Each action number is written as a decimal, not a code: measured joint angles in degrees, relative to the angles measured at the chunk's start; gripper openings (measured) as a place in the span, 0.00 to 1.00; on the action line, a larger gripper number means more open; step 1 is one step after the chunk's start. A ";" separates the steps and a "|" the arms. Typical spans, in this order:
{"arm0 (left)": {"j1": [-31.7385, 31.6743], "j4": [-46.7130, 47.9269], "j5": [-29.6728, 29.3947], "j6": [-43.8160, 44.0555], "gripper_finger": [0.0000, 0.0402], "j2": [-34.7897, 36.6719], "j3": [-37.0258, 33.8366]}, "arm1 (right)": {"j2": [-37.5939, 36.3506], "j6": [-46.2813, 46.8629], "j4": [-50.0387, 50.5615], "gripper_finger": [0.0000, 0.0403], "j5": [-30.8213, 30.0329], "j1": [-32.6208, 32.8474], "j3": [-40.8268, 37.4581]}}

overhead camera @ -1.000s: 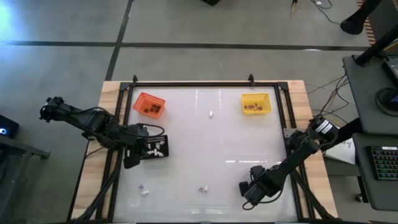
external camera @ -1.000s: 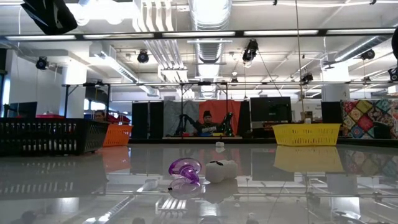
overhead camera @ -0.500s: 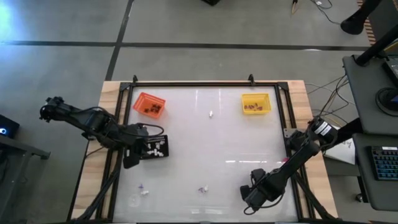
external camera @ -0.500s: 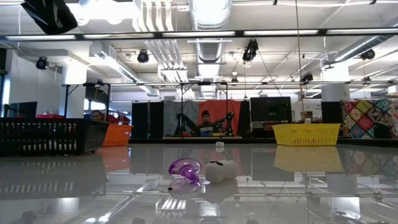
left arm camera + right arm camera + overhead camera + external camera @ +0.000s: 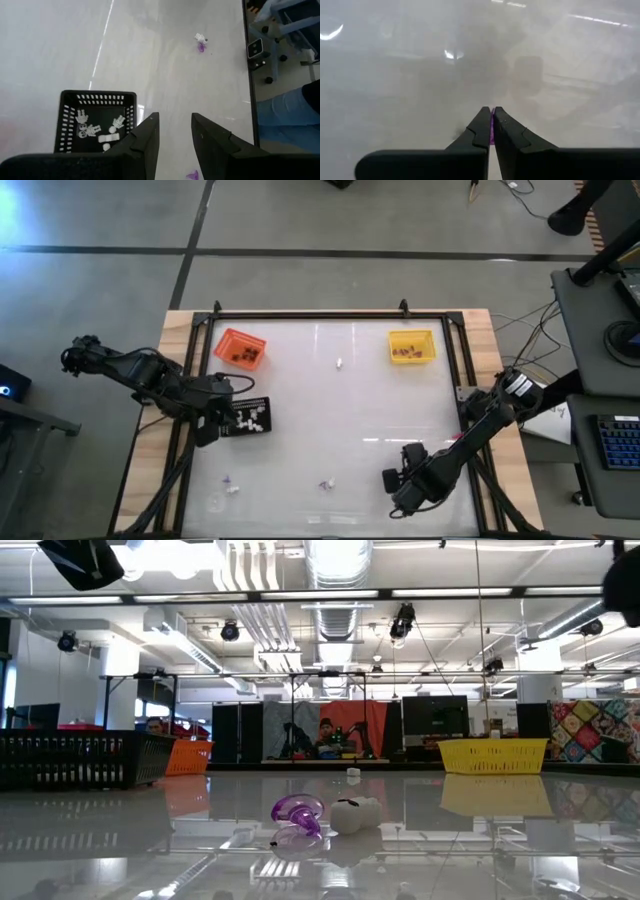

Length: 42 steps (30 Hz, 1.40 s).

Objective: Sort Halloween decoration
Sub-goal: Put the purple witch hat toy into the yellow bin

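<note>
My right gripper [image 5: 492, 117] is shut on a tiny purple trinket above the table's near right part [image 5: 392, 478]. My left gripper [image 5: 173, 131] hangs open beside the black tray [image 5: 97, 120], which holds white skeleton trinkets [image 5: 89, 129]. A purple trinket [image 5: 297, 815] and a white one [image 5: 355, 812] lie on the table near the front edge. Another small white trinket [image 5: 339, 363] lies between the orange tray [image 5: 240, 348] and the yellow tray [image 5: 412, 346]. My right gripper pinches the purple trinket between its two fingertips; only a thin purple sliver [image 5: 492, 132] shows in the slit. The fingers point down from above. The trinket is held off the table top.
More small trinkets [image 5: 228, 486] lie near the table's front left. The orange and yellow trays hold brownish pieces. A raised black frame [image 5: 330, 314] runs along the table's edges. People sit in the room beyond the far edge [image 5: 327, 735].
My right gripper has risen straight up from the table; its dark body now shows at the low view's upper right corner, higher than before.
</note>
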State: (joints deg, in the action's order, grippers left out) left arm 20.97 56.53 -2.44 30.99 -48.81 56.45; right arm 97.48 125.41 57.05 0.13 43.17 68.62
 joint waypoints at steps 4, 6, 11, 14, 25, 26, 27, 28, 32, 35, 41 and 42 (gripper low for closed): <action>-0.02 -0.01 -2.58 -0.39 0.24 0.96 0.00 | -1.17 -2.08 2.81 0.02 -0.64 -2.31 -0.32; 0.00 0.00 -3.50 -0.90 0.24 1.37 0.00 | -2.07 -3.66 4.33 0.02 -1.87 -3.79 -0.70; -0.02 0.04 -4.61 -2.02 0.24 2.13 0.00 | -6.23 -8.97 6.69 0.02 -5.09 -8.40 -2.45; -0.01 0.10 -5.15 -2.21 0.24 2.43 0.00 | -9.29 -13.24 7.72 0.02 -6.90 -11.91 -4.00; -0.02 0.01 -15.52 -2.86 0.24 2.70 0.00 | -23.70 -31.57 7.60 0.02 -13.86 -30.73 -13.61; -0.02 0.04 -16.52 -2.34 0.24 2.59 0.00 | -24.95 -33.55 7.61 0.02 -14.34 -32.94 -14.32; -0.07 0.03 -17.24 -1.81 0.24 2.53 0.00 | -26.21 -35.63 7.60 0.02 -14.92 -35.20 -14.96; -0.07 0.07 -17.77 -1.43 0.24 2.50 0.00 | -27.41 -37.72 7.56 0.02 -15.23 -37.50 -15.50; -0.07 0.09 -18.00 0.29 0.24 2.38 0.00 | -30.67 -47.57 7.14 0.02 -16.12 -47.18 -16.37; -0.08 0.37 -18.03 2.54 0.24 2.38 0.00 | -31.97 -55.27 6.32 0.02 -16.44 -54.51 -16.37; -0.08 1.53 -18.05 6.79 0.24 2.36 0.00 | -31.70 -72.09 0.58 0.02 -15.19 -69.13 -16.39; -0.07 1.53 -18.05 7.24 0.24 2.36 0.00 | -31.41 -74.93 -1.05 0.02 -14.07 -71.53 -16.41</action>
State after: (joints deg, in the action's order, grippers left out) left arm 20.91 58.06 -20.49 38.23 -46.46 56.45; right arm 66.07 50.48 55.99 -13.94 -28.36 52.21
